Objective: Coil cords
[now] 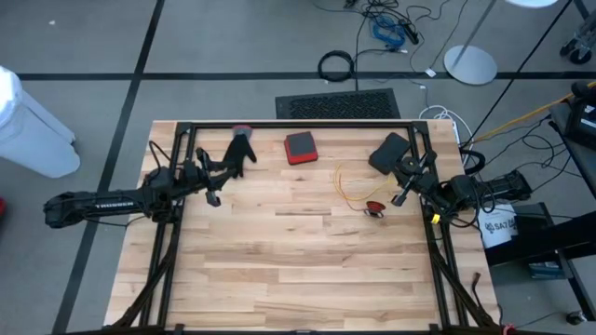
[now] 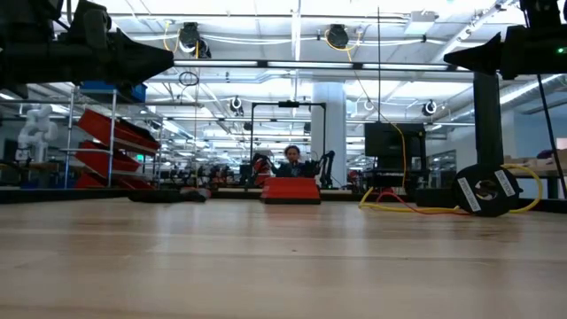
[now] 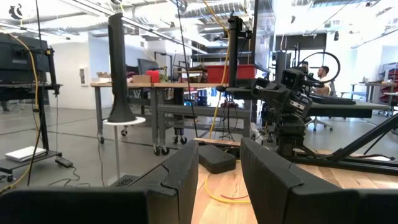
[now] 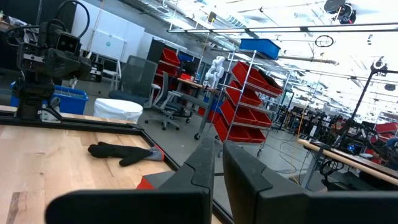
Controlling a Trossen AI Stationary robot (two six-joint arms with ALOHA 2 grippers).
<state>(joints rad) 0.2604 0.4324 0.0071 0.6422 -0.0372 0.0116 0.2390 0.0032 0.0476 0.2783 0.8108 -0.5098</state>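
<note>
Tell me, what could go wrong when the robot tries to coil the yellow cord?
The yellow cord lies loose and thin, flat on the table, so it may slip from the fingers. It sits close by the black pad and the red-tipped piece, so either could get dragged along. The left gripper waits far away.
</note>
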